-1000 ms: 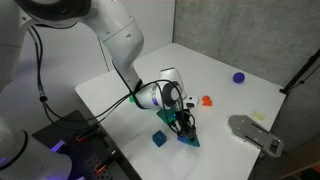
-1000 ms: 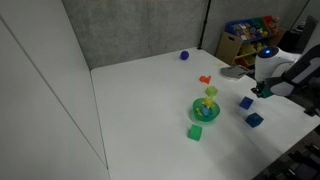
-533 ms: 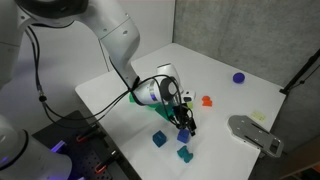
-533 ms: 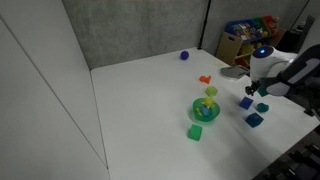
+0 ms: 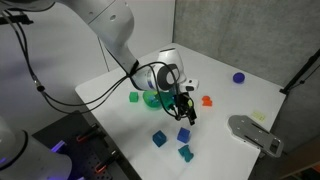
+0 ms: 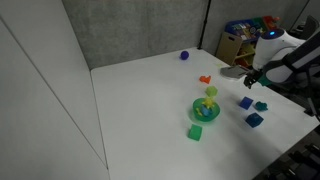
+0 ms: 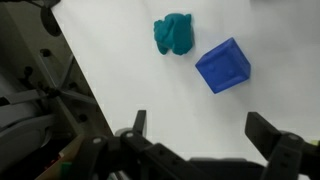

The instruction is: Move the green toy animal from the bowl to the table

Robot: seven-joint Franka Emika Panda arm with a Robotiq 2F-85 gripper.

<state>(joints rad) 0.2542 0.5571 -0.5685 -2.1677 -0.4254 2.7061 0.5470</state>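
Now the end effector (image 5: 186, 114), jaws spread, has risen off the green toy animal (image 7: 175, 33).

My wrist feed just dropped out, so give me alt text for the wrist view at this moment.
The small dark teal-green toy animal lies on the plain white table, with a small blue cube close beside it. The end effector is in the foreground at the bottom edge, its fingers spread wide and holding nothing.

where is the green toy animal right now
The green toy animal lies on the table next to a blue cube in the wrist view, clear of the open gripper.
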